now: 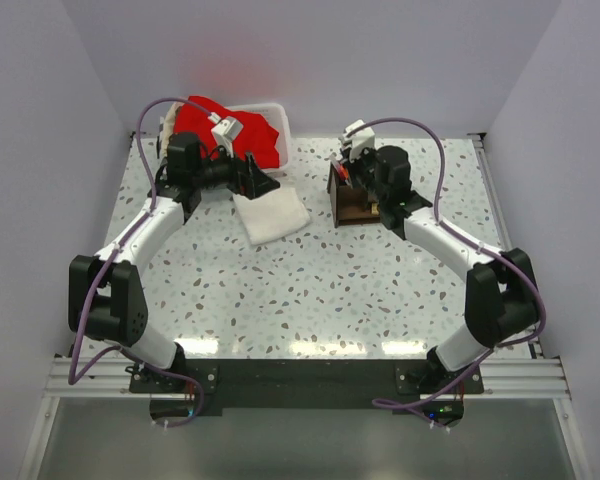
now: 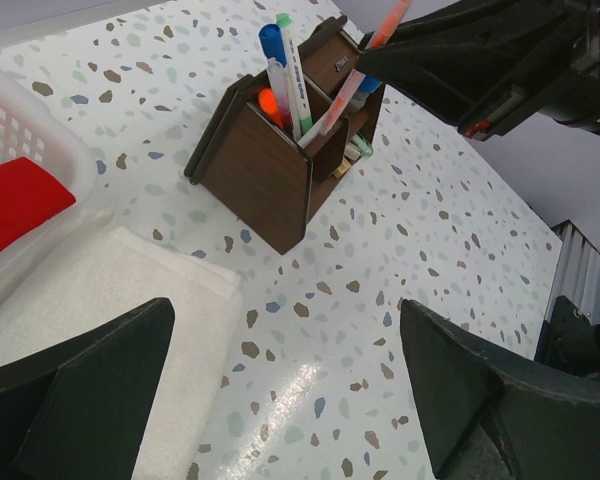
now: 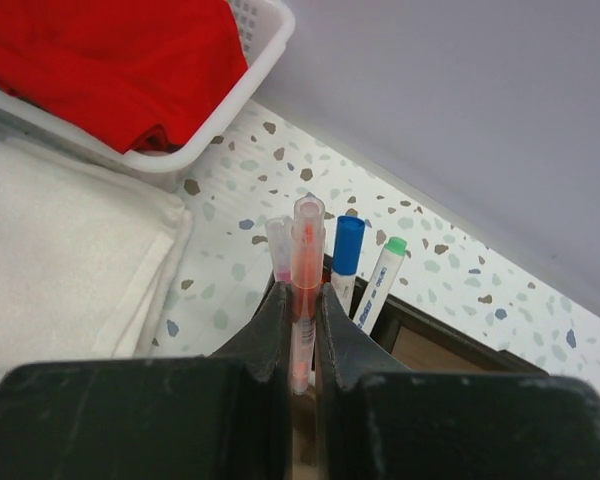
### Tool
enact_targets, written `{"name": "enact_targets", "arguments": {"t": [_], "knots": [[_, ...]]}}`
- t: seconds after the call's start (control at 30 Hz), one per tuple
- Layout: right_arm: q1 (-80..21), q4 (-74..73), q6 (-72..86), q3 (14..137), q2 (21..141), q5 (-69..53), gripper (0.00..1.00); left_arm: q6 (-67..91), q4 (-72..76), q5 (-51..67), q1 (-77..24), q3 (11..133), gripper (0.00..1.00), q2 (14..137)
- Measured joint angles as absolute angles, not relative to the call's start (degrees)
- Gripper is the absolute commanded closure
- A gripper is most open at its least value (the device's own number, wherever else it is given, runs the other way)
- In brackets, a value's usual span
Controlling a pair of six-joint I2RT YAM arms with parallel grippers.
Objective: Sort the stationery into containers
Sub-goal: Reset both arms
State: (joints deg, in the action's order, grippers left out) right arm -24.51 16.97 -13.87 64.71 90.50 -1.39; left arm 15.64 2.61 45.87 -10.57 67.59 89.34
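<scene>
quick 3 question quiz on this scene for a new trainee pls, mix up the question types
1. True or false: the right gripper is shut on a pink-red pen.
2. Pick one. The left gripper is: A) open, holding nothing; B) shut on a white cloth; C) shut on a marker.
3. Fill the gap: in the wooden organizer, beside the blue-capped pen, stands a white pen with a ___ cap.

Key: 1 true; 2 A; 3 green.
</scene>
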Motion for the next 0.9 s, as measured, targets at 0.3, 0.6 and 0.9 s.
{"name": "enact_targets", "arguments": {"t": [0.3,0.6,0.9], "knots": [[-22.9,19.5,-14.2,69.1,96.6,-0.6,1.0,15.9,3.0,46.6,-10.6,67.6,0.0,90.5],[-22.1,19.4,-13.1,69.0,98.0,-0.6,1.0,15.9,3.2,46.8,-10.6,67.6,0.0,91.6],[-22.0,19.4,-12.6,64.5,98.0,-0.5,1.0,16.5,3.6,47.0,-10.6,67.6,0.0,92.1]]}}
